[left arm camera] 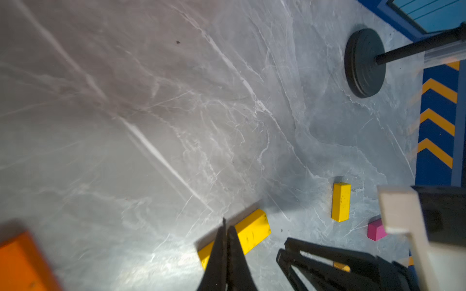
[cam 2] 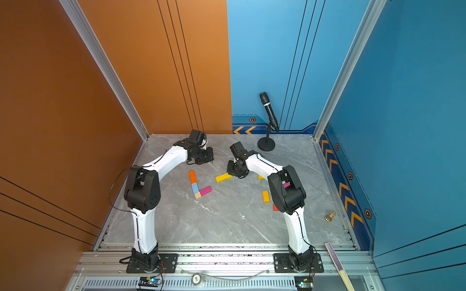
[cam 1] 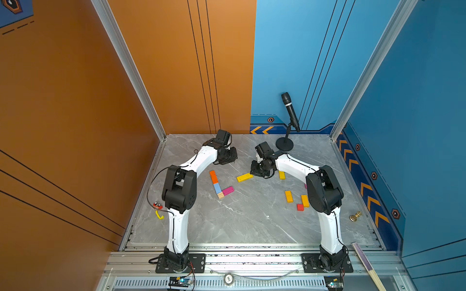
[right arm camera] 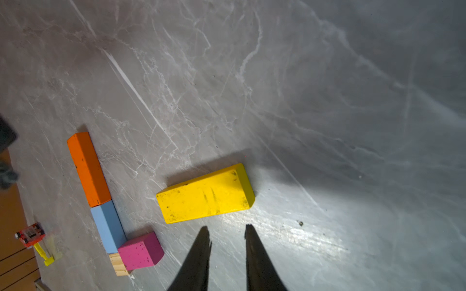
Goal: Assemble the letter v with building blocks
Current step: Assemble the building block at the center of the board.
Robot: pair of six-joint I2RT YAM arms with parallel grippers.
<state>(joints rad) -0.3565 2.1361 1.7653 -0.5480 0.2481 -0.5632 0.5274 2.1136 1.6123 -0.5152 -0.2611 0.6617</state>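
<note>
In both top views the yellow brick [cam 1: 244, 177] [cam 2: 223, 177] lies flat on the tabletop [cam 1: 239, 221]. An orange-blue-wood row [cam 1: 216, 184] with a pink brick [cam 1: 228, 190] lies to its left, and amber bricks [cam 1: 288, 196] and a red cube [cam 1: 300, 207] lie to its right.

Left wrist view: the left fingers [left arm camera: 218, 254] are pressed together and empty, with the yellow brick beyond them.

Right wrist view: the right fingers [right arm camera: 199, 254] stand slightly apart and empty, just short of the yellow brick.
</note>
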